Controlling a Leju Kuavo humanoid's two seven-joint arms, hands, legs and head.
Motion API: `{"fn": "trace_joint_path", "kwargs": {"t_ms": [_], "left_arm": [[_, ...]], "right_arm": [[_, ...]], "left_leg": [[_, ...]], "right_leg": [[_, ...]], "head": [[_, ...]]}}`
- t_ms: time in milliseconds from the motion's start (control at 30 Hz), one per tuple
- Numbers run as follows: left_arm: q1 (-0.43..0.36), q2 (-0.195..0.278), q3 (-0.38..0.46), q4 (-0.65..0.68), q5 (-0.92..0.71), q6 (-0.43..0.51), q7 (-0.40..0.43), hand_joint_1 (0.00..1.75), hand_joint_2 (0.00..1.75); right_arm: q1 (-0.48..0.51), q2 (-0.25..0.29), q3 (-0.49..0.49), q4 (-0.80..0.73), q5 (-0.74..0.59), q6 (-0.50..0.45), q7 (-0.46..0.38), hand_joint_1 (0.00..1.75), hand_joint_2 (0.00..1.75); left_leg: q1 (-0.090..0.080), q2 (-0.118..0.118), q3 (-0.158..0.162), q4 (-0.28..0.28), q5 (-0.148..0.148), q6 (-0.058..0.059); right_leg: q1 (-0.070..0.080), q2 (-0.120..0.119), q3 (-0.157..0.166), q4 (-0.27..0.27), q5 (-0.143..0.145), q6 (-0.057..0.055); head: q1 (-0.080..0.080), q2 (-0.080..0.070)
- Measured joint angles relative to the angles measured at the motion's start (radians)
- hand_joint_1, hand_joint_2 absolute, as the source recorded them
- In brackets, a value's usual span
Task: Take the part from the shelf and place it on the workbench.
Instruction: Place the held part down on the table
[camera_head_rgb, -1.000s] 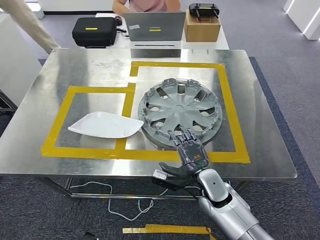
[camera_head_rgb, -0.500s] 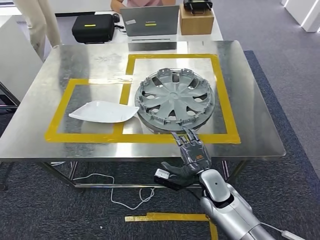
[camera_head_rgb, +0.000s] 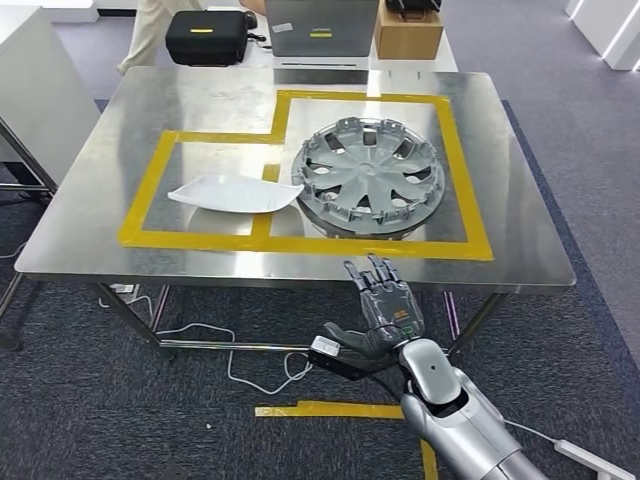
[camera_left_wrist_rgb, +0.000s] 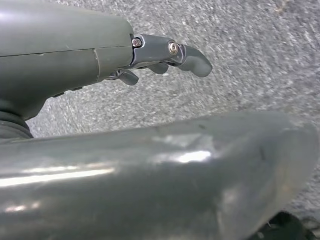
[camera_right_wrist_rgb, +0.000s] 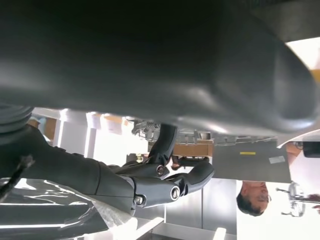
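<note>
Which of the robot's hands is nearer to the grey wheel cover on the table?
Right. The right hand hovers just off the table edge near the wheel cover; the left hand hangs over carpet.

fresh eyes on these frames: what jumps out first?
The grey plastic wheel cover lies flat inside the larger yellow tape outline on the steel workbench. Beside it the white curved plastic panel lies in the smaller outline, its tip reaching over the tape toward the cover. In front of the bench edge, the robot's right hand hangs with fingers spread and nothing in it.
</note>
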Motion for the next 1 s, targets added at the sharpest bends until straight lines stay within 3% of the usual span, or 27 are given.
{"fn": "trace_joint_path", "kwargs": {"t_ms": [67, 100, 133, 167, 233, 300, 333, 400, 433, 467, 533, 567, 600, 633, 667, 700, 767, 833, 933, 967, 1000], "left_arm": [[0.0, 0.002, 0.002, 0.0, -0.001, 0.0, 0.0, 0.0, 0.0], [0.0, 0.003, 0.004, 0.0, -0.003, -0.001, 0.0, 0.0, 0.0], [0.001, 0.004, 0.005, 0.0, -0.004, -0.002, 0.0, 0.0, 0.0], [0.002, 0.004, 0.006, 0.0, -0.006, -0.003, 0.0, 0.0, 0.0], [0.003, 0.004, 0.008, -0.001, -0.009, -0.004, 0.0, 0.0, 0.0], [0.004, 0.004, 0.012, -0.001, -0.011, -0.003, -0.001, 0.0, 0.0], [0.004, 0.004, 0.014, -0.001, -0.012, -0.003, -0.001, 0.0, 0.0], [0.007, 0.006, 0.021, -0.001, -0.014, -0.001, -0.001, 0.0, 0.0], [0.009, 0.007, 0.024, -0.001, -0.016, 0.0, -0.001, 0.0, 0.0], [0.013, 0.008, 0.028, -0.001, -0.016, 0.001, -0.001, 0.0, 0.0], [0.021, 0.007, 0.035, -0.002, -0.017, 0.002, 0.0, 0.0, 0.0], [0.024, 0.007, 0.039, -0.002, -0.017, 0.002, 0.001, 0.0, 0.0], [0.027, 0.007, 0.043, -0.003, -0.018, 0.003, 0.001, 0.0, 0.0], [0.029, 0.006, 0.048, -0.005, -0.019, 0.003, 0.001, 0.0, 0.0], [0.033, 0.005, 0.054, -0.009, -0.022, 0.005, 0.001, 0.0, 0.0], [0.036, 0.005, 0.06, -0.013, -0.025, 0.006, 0.001, 0.0, 0.0], [0.043, 0.003, 0.073, -0.023, -0.034, 0.009, 0.001, 0.0, 0.0], [0.046, 0.002, 0.085, -0.033, -0.043, 0.011, 0.002, 0.0, 0.0], [0.049, -0.003, 0.103, -0.041, -0.054, 0.012, 0.003, 0.0, 0.0], [0.049, -0.006, 0.11, -0.044, -0.059, 0.012, 0.003, 0.0, 0.0], [0.049, -0.01, 0.117, -0.046, -0.065, 0.012, 0.001, 0.0, 0.0]], "right_arm": [[0.004, -0.005, -0.004, 0.0, -0.001, 0.001, 0.006, 0.0, 0.0], [0.007, -0.008, -0.006, 0.0, -0.001, 0.001, 0.009, 0.0, 0.0], [0.011, -0.01, -0.009, 0.0, -0.001, 0.002, 0.013, 0.0, 0.0], [0.016, -0.012, -0.013, 0.0, -0.001, 0.002, 0.017, 0.0, 0.0], [0.026, -0.014, -0.026, 0.0, -0.002, 0.002, 0.027, 0.0, 0.0], [0.036, -0.016, -0.043, -0.002, -0.004, 0.0, 0.04, 0.0, 0.0], [0.044, -0.018, -0.053, -0.003, -0.006, -0.002, 0.046, 0.0, 0.0], [0.07, -0.021, -0.077, -0.003, -0.011, -0.004, 0.06, 0.0, 0.0], [0.087, -0.023, -0.09, -0.001, -0.015, -0.006, 0.067, 0.0, 0.0], [0.106, -0.025, -0.105, 0.0, -0.02, -0.007, 0.074, 0.0, 0.0], [0.143, -0.027, -0.137, 0.006, -0.033, -0.01, 0.084, 0.0, 0.0], [0.163, -0.027, -0.155, 0.01, -0.045, -0.01, 0.088, 0.0, 0.0], [0.184, -0.027, -0.175, 0.018, -0.062, -0.008, 0.091, 0.0, 0.0], [0.205, -0.027, -0.196, 0.028, -0.086, -0.004, 0.095, 0.0, 0.0], [0.227, -0.027, -0.219, 0.042, -0.115, -0.001, 0.097, 0.0, 0.0], [0.248, -0.027, -0.243, 0.058, -0.144, 0.0, 0.098, 0.0, 0.0], [0.284, -0.027, -0.287, 0.094, -0.188, -0.001, 0.098, 0.0, 0.0], [0.31, -0.026, -0.321, 0.133, -0.215, -0.002, 0.1, 0.0, 0.0], [0.339, -0.02, -0.366, 0.2, -0.276, 0.0, 0.108, 0.0, 0.0], [0.349, -0.015, -0.385, 0.23, -0.306, -0.001, 0.107, 0.0, 0.0], [0.358, -0.008, -0.408, 0.267, -0.338, -0.003, 0.102, 0.0, 0.0]], "left_leg": [[-0.004, 0.0, -0.029, 0.001, 0.022, 0.009], [-0.007, 0.0, -0.044, 0.002, 0.033, 0.01], [-0.01, 0.0, -0.059, 0.003, 0.043, 0.011], [-0.012, 0.0, -0.073, 0.004, 0.053, 0.01], [-0.015, -0.001, -0.098, 0.008, 0.072, 0.007], [-0.02, -0.001, -0.116, 0.013, 0.089, 0.0], [-0.02, -0.001, -0.121, 0.014, 0.099, -0.005], [-0.02, -0.003, -0.131, 0.009, 0.119, -0.013], [-0.018, -0.004, -0.136, 0.011, 0.113, -0.019], [-0.016, -0.005, -0.144, 0.027, 0.089, -0.025], [-0.01, -0.005, -0.169, 0.121, -0.006, -0.037], [-0.007, -0.005, -0.183, 0.189, -0.053, -0.042], [-0.004, -0.004, -0.191, 0.251, -0.081, -0.046], [-0.003, -0.004, -0.187, 0.29, -0.088, -0.049], [-0.002, -0.004, -0.169, 0.295, -0.074, -0.05], [-0.001, -0.004, -0.134, 0.263, -0.048, -0.049], [-0.003, -0.005, -0.037, 0.13, -0.017, -0.039], [-0.007, -0.005, 0.031, 0.021, -0.025, -0.027], [-0.01, -0.003, 0.037, -0.015, -0.02, -0.011], [-0.009, -0.002, 0.031, -0.021, -0.01, -0.003], [-0.006, 0.0, 0.022, -0.026, 0.002, 0.005]], "right_leg": [[0.0, 0.003, -0.034, 0.128, -0.094, 0.003], [0.001, 0.004, -0.043, 0.184, -0.117, 0.003], [0.001, 0.004, -0.039, 0.214, -0.115, 0.003], [0.001, 0.004, -0.019, 0.209, -0.093, 0.001], [0.005, 0.005, 0.069, 0.106, -0.042, -0.009], [0.009, 0.006, 0.171, -0.039, -0.038, -0.017], [0.011, 0.006, 0.199, -0.084, -0.046, -0.019], [0.012, 0.004, 0.203, -0.112, -0.045, -0.024], [0.011, 0.002, 0.195, -0.113, -0.035, -0.031], [0.009, -0.001, 0.186, -0.115, -0.025, -0.04], [0.008, -0.006, 0.166, -0.115, -0.005, -0.055], [0.008, -0.008, 0.154, -0.113, 0.003, -0.058], [0.009, -0.011, 0.141, -0.11, 0.011, -0.058], [0.009, -0.014, 0.128, -0.106, 0.018, -0.058], [0.009, -0.016, 0.115, -0.101, 0.024, -0.057], [0.009, -0.017, 0.102, -0.095, 0.03, -0.055], [0.01, -0.017, 0.08, -0.085, 0.039, -0.05], [0.011, -0.017, 0.067, -0.079, 0.052, -0.039], [0.009, -0.014, 0.057, -0.082, 0.065, -0.019], [0.009, -0.01, 0.048, -0.071, 0.048, -0.013], [0.009, -0.006, 0.035, -0.042, 0.012, -0.009]], "head": [[0.002, 0.0], [0.002, 0.0], [0.003, 0.0], [0.003, 0.0], [0.003, 0.0], [0.002, 0.0], [0.002, 0.0], [0.002, 0.0], [0.002, 0.0], [0.0, 0.0], [-0.004, 0.0], [-0.005, 0.0], [-0.006, 0.0], [-0.006, 0.0], [-0.006, 0.0], [-0.006, 0.0], [-0.006, 0.0], [-0.005, 0.0], [-0.005, 0.0], [-0.003, 0.0], [-0.001, 0.0]]}}
